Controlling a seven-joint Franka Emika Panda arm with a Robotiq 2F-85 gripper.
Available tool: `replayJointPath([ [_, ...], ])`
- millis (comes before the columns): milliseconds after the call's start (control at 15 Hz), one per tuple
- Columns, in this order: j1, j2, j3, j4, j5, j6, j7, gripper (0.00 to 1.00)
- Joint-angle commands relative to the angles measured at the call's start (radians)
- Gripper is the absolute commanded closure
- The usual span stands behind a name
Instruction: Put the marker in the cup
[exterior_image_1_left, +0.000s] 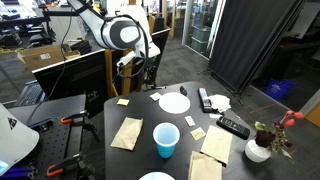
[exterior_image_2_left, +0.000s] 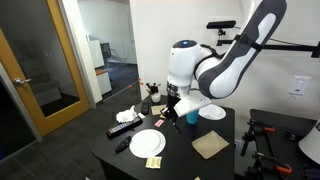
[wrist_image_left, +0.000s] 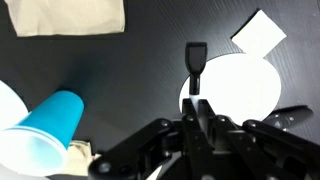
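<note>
gripper: black two-finger gripper (wrist_image_left: 195, 108), jaws clamped on the marker
marker: short thin dark marker (wrist_image_left: 195, 60), poking out over the round flat white plate (wrist_image_left: 245, 85)
cup: light-blue plastic cup (exterior_image_1_left: 166, 139), upright, well apart from the marker

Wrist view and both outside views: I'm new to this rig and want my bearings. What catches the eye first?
The big white arm dominates, bent over a black table. In the wrist view its gripper seems shut on the marker, which points out over a white plate's edge. The blue cup is the brightest thing, standing between brown napkins in an exterior view.
</note>
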Motion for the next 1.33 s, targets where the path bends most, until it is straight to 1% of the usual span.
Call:
replayJointPath([
  [0,-0.024,-0.110,0.000,0.012,-0.168,-0.126,0.110,0.97],
  [133,-0.072,-0.153,0.044,0.026,-0.239,-0.188,0.149,0.97],
  [267,-0.123,-0.189,0.096,0.039,-0.284,-0.243,0.171,0.97],
  [467,-0.196,-0.224,0.161,0.054,-0.367,-0.311,0.247,0.97],
  [733,-0.276,-0.239,0.217,0.068,-0.564,-0.392,0.443,0.97],
  [933,-0.318,-0.238,0.248,0.073,-0.697,-0.462,0.592,0.97],
  [1267,-0.354,-0.224,0.294,0.074,-0.841,-0.604,0.809,0.97],
])
